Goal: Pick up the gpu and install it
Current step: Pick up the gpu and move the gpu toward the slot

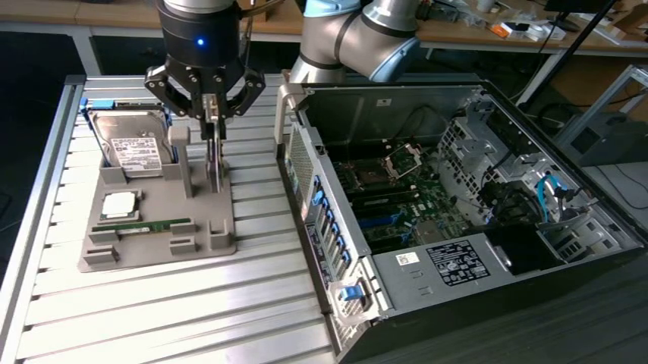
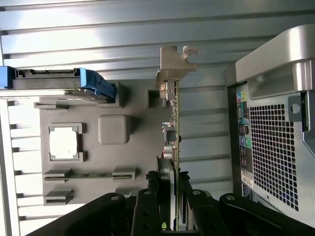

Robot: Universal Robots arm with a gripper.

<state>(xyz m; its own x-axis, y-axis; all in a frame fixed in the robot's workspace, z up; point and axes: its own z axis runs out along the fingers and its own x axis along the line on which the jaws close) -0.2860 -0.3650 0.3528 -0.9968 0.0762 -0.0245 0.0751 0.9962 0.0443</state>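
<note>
Going by the exterior view, from its left to its right.

The slatted metal worktop carries a grey moulded holder. Each part has its own pocket, likely so the arm finds it at a fixed spot. The hard drive, white label toward the camera, stands upright in a blue carrier at the holder's far end. Nearer the camera, a processor chip lies flat in a square recess. Next to it the green memory stick lies in a long groove. None of the three is being touched, and none is a task thing.

The gpu is at the holder's edge toward the exterior view's right, upright and edge-on. Its silver bracket is at the end toward the hard drive. The pincer sits straight above the card, part-closed, with a finger clamped on each face at the top edge, and it grips nothing else. Standing the card upright leaves that top edge free to pinch. It probably also keeps the connector edge pointing down for a slot. I cannot tell whether the lower edge sits in the holder's slot or hangs just clear of it.

The computer case is just beside the holder, on its side with the panel off. Its motherboard faces up, so the slots can be reached from above. The gpu is well apart from the board, so it is not yet installed.
</note>
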